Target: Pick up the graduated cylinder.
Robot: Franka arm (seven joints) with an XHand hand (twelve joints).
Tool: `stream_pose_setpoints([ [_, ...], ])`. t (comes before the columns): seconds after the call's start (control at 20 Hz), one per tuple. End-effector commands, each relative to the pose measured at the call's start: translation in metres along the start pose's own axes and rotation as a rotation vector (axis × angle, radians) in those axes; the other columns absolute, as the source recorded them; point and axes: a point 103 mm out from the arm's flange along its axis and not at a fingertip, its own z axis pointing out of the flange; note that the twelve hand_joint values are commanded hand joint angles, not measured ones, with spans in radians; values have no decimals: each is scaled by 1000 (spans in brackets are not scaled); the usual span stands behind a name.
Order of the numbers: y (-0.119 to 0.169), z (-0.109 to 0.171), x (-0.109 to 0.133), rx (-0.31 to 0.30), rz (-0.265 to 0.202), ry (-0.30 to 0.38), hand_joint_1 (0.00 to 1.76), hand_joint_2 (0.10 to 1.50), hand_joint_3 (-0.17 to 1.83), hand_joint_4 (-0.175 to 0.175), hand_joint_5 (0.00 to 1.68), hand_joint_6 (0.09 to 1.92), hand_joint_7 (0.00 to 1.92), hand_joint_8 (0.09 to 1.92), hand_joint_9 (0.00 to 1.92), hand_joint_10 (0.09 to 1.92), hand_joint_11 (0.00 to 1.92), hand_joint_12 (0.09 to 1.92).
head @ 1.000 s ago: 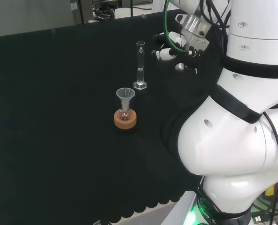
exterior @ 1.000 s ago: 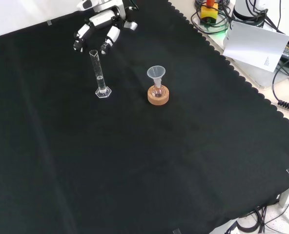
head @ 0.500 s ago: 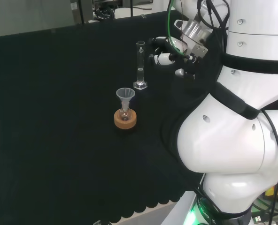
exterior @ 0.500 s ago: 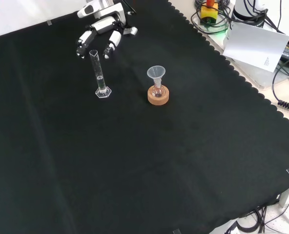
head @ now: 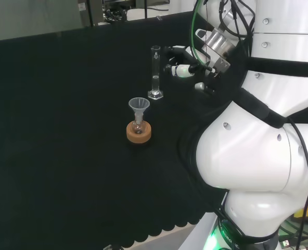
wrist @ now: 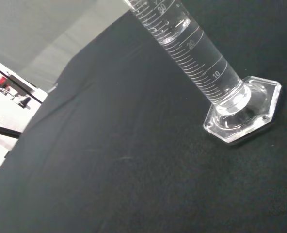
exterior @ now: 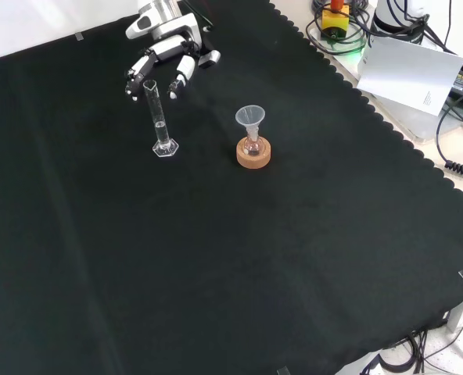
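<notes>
Clear glass graduated cylinder (exterior: 160,121) stands upright on black tabletop (exterior: 216,258) left of funnel flask (exterior: 252,134) in front view, hand (exterior: 163,61) just beyond its top, fingers (exterior: 178,78) spread, holding nothing; a knock could tip the tall narrow cylinder.

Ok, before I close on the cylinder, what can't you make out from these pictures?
- Contact: in the front view the hand overlaps the cylinder top; a gap between them cannot be judged.
- Cylinder top: cut off by the wrist view's edge.
- Palm: in the head view the arm's cables cover it.
- Flask contents: too small in the head and front views.
</notes>
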Motion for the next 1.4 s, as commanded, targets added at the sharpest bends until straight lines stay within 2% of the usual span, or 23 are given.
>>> stream_pose_setpoints([
  [0.05,11,12,-2,-25,-50,74,963,1026,-175,-39,486,87,349,630,550,561,302,1324],
  [0.45,20,27,-3,-18,-109,160,998,1000,-175,-39,504,87,385,605,584,533,320,1308],
  [0.85,27,43,3,-41,-137,219,1029,996,-175,-33,553,87,446,604,647,528,361,1295],
  [1.05,30,49,4,-65,-148,272,1039,996,-175,-25,612,95,486,592,683,510,378,1285],
  [1.4,32,53,4,-76,-161,301,1056,998,-175,-9,689,141,527,583,720,497,398,1281],
])
